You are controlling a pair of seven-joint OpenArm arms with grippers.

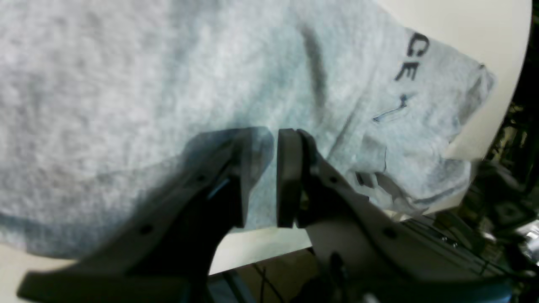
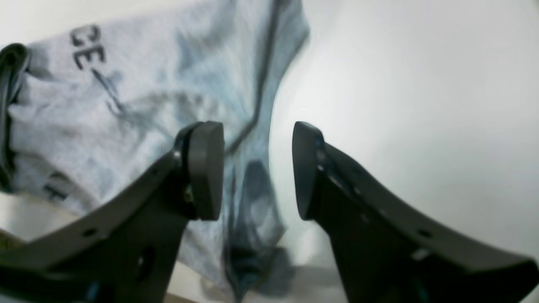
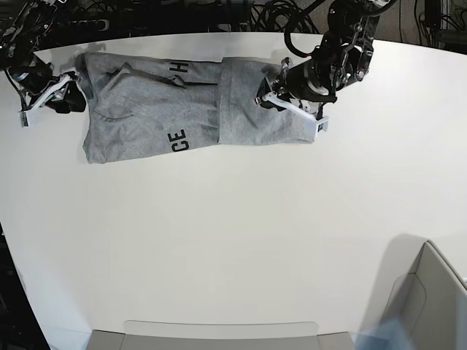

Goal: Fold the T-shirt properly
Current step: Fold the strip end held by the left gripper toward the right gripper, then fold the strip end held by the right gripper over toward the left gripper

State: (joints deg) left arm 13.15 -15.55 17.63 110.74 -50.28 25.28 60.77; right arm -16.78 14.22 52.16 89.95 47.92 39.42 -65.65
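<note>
The heather-grey T-shirt point(image 3: 146, 109) lies flat along the far side of the white table point(image 3: 255, 240), with black letters "CE" point(image 3: 176, 140) showing. Its right part lies as a folded layer. My left gripper point(image 3: 284, 106) hovers over that right end; in the left wrist view point(image 1: 276, 176) its fingers stand a narrow gap apart over plain cloth point(image 1: 126, 84), holding nothing I can see. My right gripper point(image 3: 69, 98) is at the shirt's left end. In the right wrist view point(image 2: 257, 168) it is open over a dark seam at the cloth's edge point(image 2: 126, 84).
The table's edge point(image 1: 261, 248) runs close under the left gripper. Cables point(image 3: 241, 14) lie behind the table. A grey bin point(image 3: 430, 306) stands at the front right and a grey tray point(image 3: 219, 335) at the front edge.
</note>
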